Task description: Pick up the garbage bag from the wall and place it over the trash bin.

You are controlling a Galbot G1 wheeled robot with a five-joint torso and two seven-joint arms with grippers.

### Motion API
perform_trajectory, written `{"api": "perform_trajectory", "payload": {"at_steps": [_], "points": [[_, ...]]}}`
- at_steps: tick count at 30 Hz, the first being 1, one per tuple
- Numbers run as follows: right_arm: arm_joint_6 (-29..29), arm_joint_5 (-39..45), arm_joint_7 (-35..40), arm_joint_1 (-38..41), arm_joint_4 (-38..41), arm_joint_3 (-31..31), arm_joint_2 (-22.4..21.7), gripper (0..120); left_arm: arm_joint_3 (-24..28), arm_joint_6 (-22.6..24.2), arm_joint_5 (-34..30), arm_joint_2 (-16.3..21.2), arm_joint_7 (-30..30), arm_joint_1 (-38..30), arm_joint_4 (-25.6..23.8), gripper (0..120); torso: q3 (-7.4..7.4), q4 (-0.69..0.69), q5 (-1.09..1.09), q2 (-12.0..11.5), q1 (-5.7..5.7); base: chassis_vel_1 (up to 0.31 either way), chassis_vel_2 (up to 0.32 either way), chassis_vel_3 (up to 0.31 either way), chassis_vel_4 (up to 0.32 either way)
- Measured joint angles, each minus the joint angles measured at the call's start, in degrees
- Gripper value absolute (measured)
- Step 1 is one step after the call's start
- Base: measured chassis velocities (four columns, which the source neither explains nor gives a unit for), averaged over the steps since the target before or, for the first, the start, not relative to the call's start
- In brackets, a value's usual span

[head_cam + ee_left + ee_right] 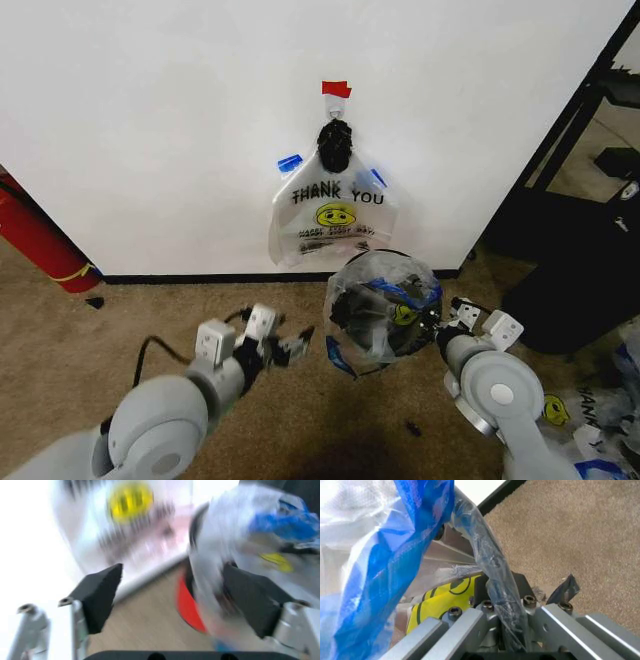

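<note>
Your two grippers sit lowest in the head view: left gripper (290, 347), jaws apart and empty, at nine o'clock of the trash bin (383, 305), right gripper (447, 325) at its three o'clock edge. Left wrist view shows a garbage bag (240, 551) already draped over the bin, so little remains, while an identical bag hangs on the wall (150, 120). Right wrist view shows those jaws clamped on a loose strip of the bag.

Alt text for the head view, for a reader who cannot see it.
A bag-draped trash bin stands on carpet below a garbage bag hanging on the white wall. The right gripper is at the bin's rim; the left gripper, jaws open, is beside it.
</note>
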Motion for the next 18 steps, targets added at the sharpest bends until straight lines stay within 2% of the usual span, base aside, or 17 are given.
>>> {"api": "perform_trajectory", "payload": {"at_steps": [1, 2, 4, 7, 8, 9, 13, 18], "points": [[0.00, -0.22, -0.01, -0.18, 0.00, -0.12, 0.10, 0, 2.88, -0.88, 3.80, 0.44, 1.69, -3.16, 0.97, 93, 0.00, 0.00, 0.00, 0.00, 0.00, 0.000, 0.000, 0.000, 0.000], [0.00, -0.22, -0.01, -0.18, 0.00, -0.12, 0.10, 0, 2.88, -0.88, 3.80, 0.44, 1.69, -3.16, 0.97, 93, 0.00, 0.00, 0.00, 0.00, 0.00, 0.000, 0.000, 0.000, 0.000], [-0.01, -0.75, 0.00, -0.44, -0.06, -0.24, 0.34, 0, 10.23, -2.02, 9.89, 0.44, 4.26, -10.05, 2.52, 98, 0.00, -0.01, 0.00, 0.00, 0.00, 0.000, 0.000, 0.000, 0.000], [-0.01, -1.33, 0.01, -0.41, -0.38, -0.48, 0.61, 0, 19.56, -2.61, 15.11, -0.68, 7.69, -19.21, 3.72, 97, 0.00, -0.02, 0.02, 0.00, 0.00, 0.000, 0.000, 0.000, 0.000], [-0.02, -1.47, 0.02, -0.36, -0.43, -0.58, 0.66, 0, 21.87, -2.75, 16.19, -1.20, 8.74, -21.62, 4.15, 97, 0.01, -0.01, 0.01, 0.00, 0.00, 0.000, 0.000, 0.000, 0.000], [-0.02, -1.47, 0.02, -0.36, -0.43, -0.58, 0.66, 0, 21.87, -2.75, 16.19, -1.20, 8.74, -21.62, 4.15, 97, 0.01, -0.01, 0.01, 0.00, 0.00, 0.000, 0.000, 0.000, 0.000], [-0.02, -2.03, 0.00, -0.62, -0.47, -0.77, 0.70, 0, 30.93, -3.29, 19.14, -3.78, 11.11, -30.65, 7.97, 95, 0.01, -0.01, 0.00, 0.00, 0.00, 0.000, 0.000, 0.000, 0.000], [-0.01, -2.15, -0.05, -1.07, -0.46, -0.53, 0.70, 0, 36.74, -3.55, 19.79, -6.52, 12.04, -35.57, 11.40, 92, 0.01, -0.01, 0.00, 0.00, 0.00, 0.000, 0.000, 0.000, 0.000]]}}
